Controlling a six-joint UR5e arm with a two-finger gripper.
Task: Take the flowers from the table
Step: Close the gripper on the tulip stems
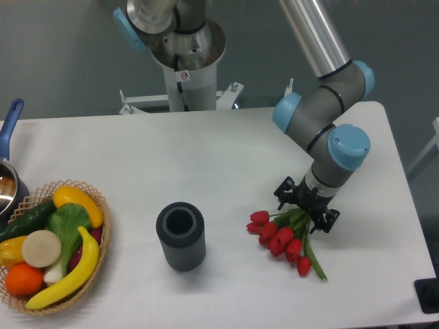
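The flowers (280, 235), a small bunch of red tulips with green stems, lie on the white table (206, 157) right of centre, heads pointing left and down. My gripper (306, 210) points down over the upper end of the stems. Its black jaws are spread to either side of the stems, and the fingertips are hidden under the wrist. The bunch rests flat on the tabletop.
A dark ribbed cylindrical vase (180, 236) stands upright left of the flowers. A wicker basket (96, 199) of fruit and vegetables sits at the front left, with a blue-handled pot (8, 137) behind it. The table's right edge is close to the arm.
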